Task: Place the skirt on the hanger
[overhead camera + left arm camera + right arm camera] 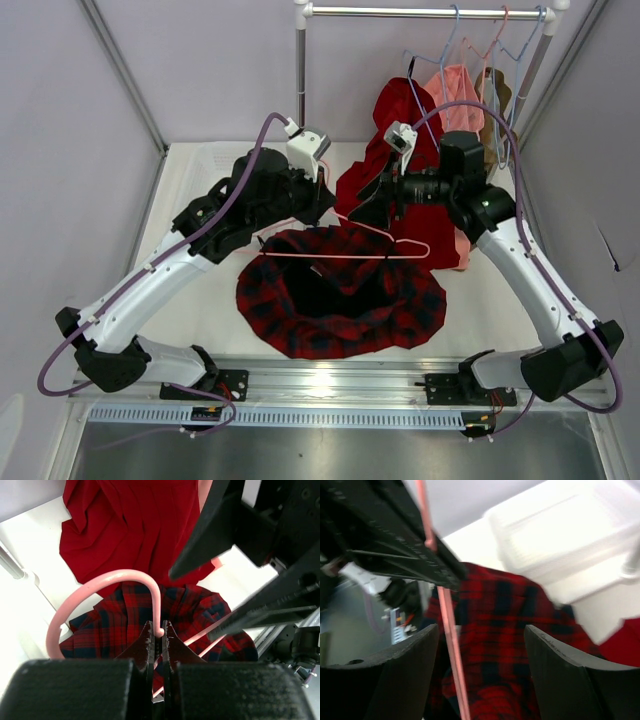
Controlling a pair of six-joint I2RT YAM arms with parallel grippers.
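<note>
The skirt (340, 295), in red and dark plaid, is hanging in a rough round over the white counter (200, 290), near its front edge and midway between the two arms; the left wrist view is showing it (125, 615) below the jaws, and the right wrist view is showing it (505, 625) filling the gap between the fingers. The pink wire hanger (340, 256) is sitting over the far part of the skirt, its straight bar running left to right across the cloth, and the skirt is hanging on it. The left jaws are pressing shut on the wire at the foot of the hook (115, 577), which is curving up and away to the left of them. The right jaws are standing wide apart and gripping nothing; a length of the pink wire (451, 635) is passing between them, just beside one finger, and whether it is touching that finger cannot be told. Behind the skirt a plain red garment (395, 150) is draping down onto the counter, a salmon-pink garment (455, 85) is hanging beside it, and light blue hangers (450, 50) are hanging from the rail (420, 12) above
</note>
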